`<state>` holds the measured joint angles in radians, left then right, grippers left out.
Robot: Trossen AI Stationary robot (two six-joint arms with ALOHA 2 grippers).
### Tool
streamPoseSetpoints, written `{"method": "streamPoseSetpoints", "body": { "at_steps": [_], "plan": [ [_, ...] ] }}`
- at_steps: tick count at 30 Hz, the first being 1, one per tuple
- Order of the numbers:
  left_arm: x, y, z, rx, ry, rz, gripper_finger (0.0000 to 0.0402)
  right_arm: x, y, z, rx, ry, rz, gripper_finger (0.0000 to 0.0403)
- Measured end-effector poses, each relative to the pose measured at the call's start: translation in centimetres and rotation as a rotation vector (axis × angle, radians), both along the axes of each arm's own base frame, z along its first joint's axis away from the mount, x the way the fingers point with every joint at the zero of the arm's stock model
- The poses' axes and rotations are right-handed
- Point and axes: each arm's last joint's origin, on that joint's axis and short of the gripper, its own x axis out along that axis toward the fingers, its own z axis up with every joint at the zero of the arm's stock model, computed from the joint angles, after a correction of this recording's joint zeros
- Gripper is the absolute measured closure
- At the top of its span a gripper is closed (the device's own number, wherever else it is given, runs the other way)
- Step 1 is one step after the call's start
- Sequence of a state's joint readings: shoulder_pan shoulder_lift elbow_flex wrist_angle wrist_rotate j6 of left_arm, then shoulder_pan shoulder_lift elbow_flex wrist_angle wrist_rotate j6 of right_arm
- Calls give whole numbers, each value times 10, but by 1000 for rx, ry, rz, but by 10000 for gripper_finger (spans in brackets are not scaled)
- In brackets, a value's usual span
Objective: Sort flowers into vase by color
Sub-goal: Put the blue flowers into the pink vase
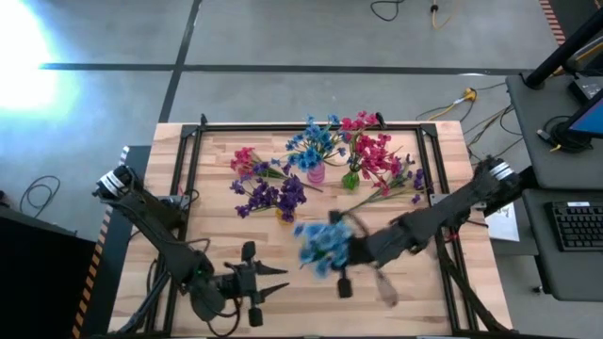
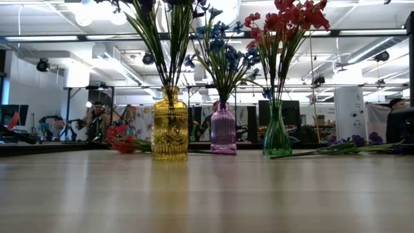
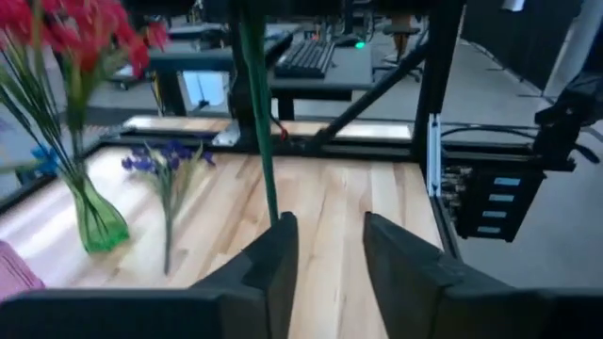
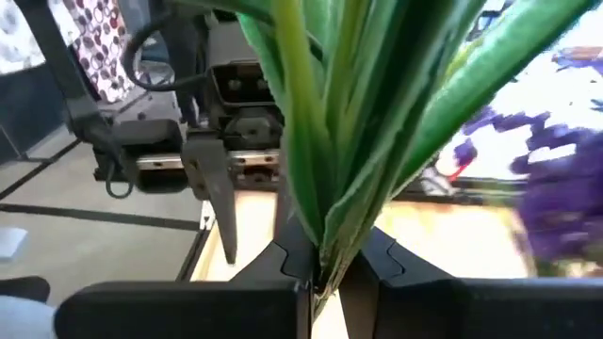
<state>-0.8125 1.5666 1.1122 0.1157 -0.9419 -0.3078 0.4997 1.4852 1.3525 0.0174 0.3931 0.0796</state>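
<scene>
1. Three vases stand in a row beyond the right gripper (image 1: 350, 252): a yellow vase (image 2: 170, 133) of purple flowers (image 1: 273, 197), a purple vase (image 2: 223, 131) of blue, a green vase (image 2: 277, 134) of red.
2. The right gripper's fingers are clamped on a blue sprig (image 1: 323, 247), its stem (image 4: 325, 141) between them.
3. The left gripper (image 1: 276, 282), fingers (image 3: 278, 259) apart, holds nothing, its tips pointing toward the right gripper.
4. Loose sprigs (image 1: 400, 186) lie beyond the right gripper, by the green vase.

Three vases mid-frame on table (image 2: 207, 194): yellow vase (image 2: 170, 125) left, purple vase (image 2: 223, 129) centre, green vase (image 2: 277, 131) right, all holding stems. Loose purple sprig (image 2: 349, 145) lying at right, red sprig (image 2: 123, 142) left.
</scene>
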Motion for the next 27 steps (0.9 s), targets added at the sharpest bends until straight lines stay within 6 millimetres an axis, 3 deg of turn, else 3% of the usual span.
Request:
{"method": "streamPoseSetpoints", "body": {
  "at_steps": [7,16,21,27],
  "plan": [
    [-29,30,49,15,-43,-15,270,-40,-59,86,20,-104,-108,384],
    [-72,77,100,150,-107,57,274,-52,-142,157,-241,-238,-478,385],
    [-88,96,116,220,-129,114,274,-52,-199,169,-347,-223,-564,385],
    [-101,112,126,234,-133,258,274,-50,-290,151,-372,-132,-537,385]
  ]
}}
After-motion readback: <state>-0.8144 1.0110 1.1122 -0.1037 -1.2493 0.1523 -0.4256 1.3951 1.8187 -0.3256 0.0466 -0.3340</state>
